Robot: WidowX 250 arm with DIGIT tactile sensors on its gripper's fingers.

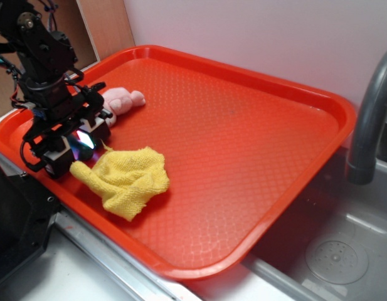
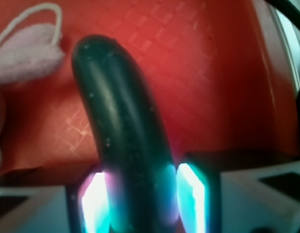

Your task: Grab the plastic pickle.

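Red tray over a grey sink

The red tray (image 1: pixel 256 157) lies by a pale wall (image 1: pixel 275 31); a grey faucet (image 1: pixel 369 119) rises right of it, a brown, possibly wooden, panel (image 1: pixel 108 25) behind.

Dark curved plastic pickle (image 2: pixel 123 141), clamped
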